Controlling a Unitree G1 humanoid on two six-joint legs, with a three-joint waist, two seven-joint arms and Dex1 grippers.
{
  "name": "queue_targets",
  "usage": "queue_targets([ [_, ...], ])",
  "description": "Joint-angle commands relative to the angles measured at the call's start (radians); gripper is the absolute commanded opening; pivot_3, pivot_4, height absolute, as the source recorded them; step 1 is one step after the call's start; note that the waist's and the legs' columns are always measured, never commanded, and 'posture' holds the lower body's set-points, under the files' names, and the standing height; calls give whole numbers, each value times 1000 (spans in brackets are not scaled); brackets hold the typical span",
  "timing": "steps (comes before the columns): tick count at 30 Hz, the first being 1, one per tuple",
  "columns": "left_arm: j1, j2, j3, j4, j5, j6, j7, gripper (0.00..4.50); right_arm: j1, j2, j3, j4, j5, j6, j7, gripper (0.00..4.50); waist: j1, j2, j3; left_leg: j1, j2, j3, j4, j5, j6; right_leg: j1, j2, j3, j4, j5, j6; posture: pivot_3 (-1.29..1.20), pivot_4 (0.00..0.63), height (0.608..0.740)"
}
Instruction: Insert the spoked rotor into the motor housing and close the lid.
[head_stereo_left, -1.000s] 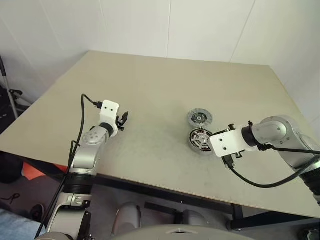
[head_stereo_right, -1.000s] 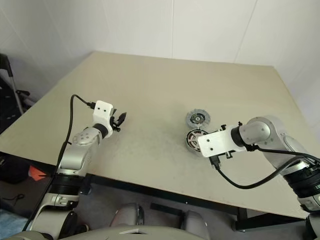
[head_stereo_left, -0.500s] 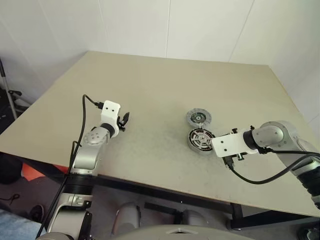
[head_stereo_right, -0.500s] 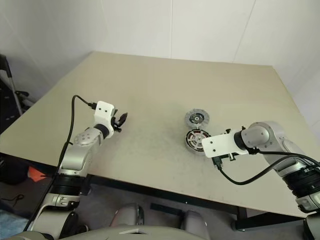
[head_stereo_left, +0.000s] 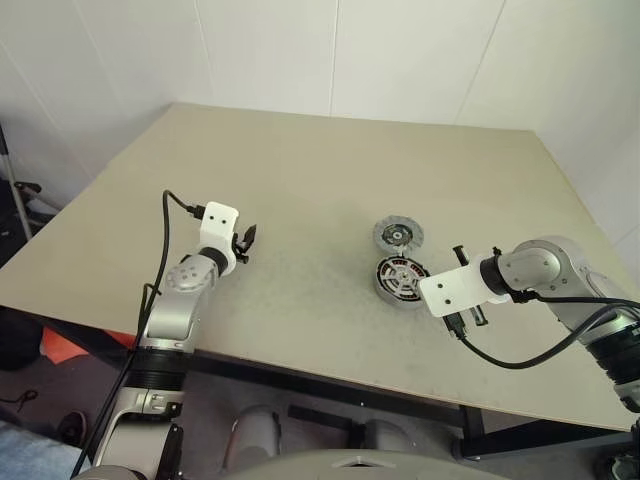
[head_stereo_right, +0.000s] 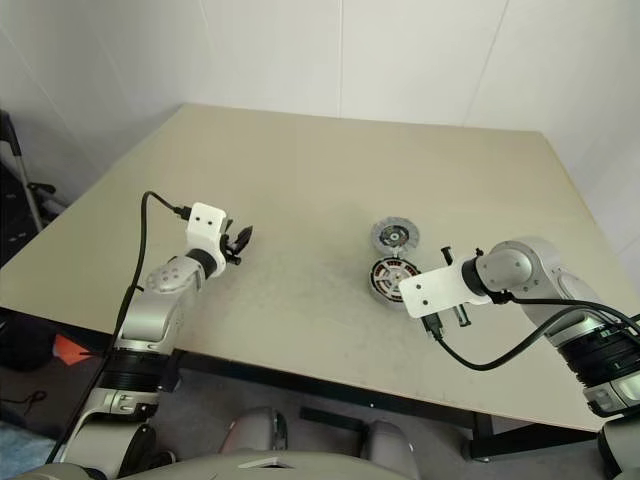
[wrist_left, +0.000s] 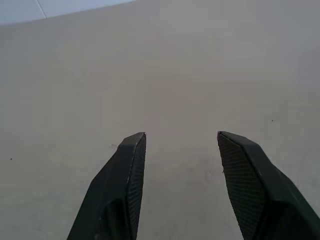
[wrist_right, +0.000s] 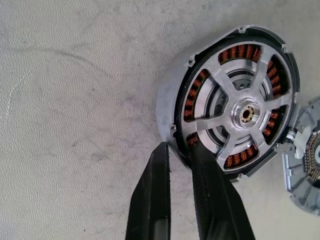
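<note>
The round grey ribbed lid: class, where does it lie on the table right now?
The round grey ribbed lid lies flat on the beige table, right of centre, just behind and touching the silver-grey motor housing.

Spoked rotor (wrist_right: 240, 112) inside motor housing (wrist_right: 172, 97), lid (head_stereo_left: 398, 235) just behind.

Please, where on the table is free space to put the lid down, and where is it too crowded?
Free: the wide table top between the left gripper and the motor housing, and the whole far half toward the wall. Crowded: the near right, where the lid lies close beside the housing and the right gripper sits at the housing's rim.
</note>
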Motion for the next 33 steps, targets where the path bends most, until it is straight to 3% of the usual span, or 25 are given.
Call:
queue_targets([
  [1, -6, 9, 16, -33, -1, -17, 6, 2414, -15, 13, 16, 15, -18, -14, -2, 9, -6, 0, 0, 0, -1, 0, 0, 0, 0, 0, 0, 0, 0, 0, 0, 0, 0, 740],
  [11, -8, 6, 17, -30, 0, -19, 10, 2414, -70, 55, 0, 87, -38, -12, -47, 9, -26, 0, 0, 4, 0, 0, 1, 0, 0, 6, 0, 0, 0, -3, 6, 0, 0, 740],
  [18, -9, -1, 15, -27, -1, -21, 15, 2414, -101, 144, -49, 16, 25, 243, -62, 9, -47, -1, 0, 10, 0, 0, 1, 1, -2, 8, 0, 0, 0, -3, 6, 0, 0, 740],
  [24, 13, -19, 8, -38, 3, -29, 28, 2414, -161, 200, -95, -60, 165, 553, -17, 9, -46, 0, 0, 7, 0, 0, 0, 1, -2, 5, 0, 0, 1, -2, 3, 0, 0, 740],
  [29, 47, -42, 8, -61, 4, -32, 49, 2414, -267, 226, -114, -113, 297, 912, 13, 9, -36, 1, 0, -12, 0, 0, -1, 3, 2, -14, 0, 0, 2, 1, -3, 0, 0, 740],
  [33, 83, -75, 2, -89, 5, -32, 76, 2414, -368, 219, -91, -140, 402, 1235, 25, 9, -22, 1, 0, -16, 0, 0, 0, 2, 3, -17, 0, 0, 2, 1, -3, 0, 0, 740],
])
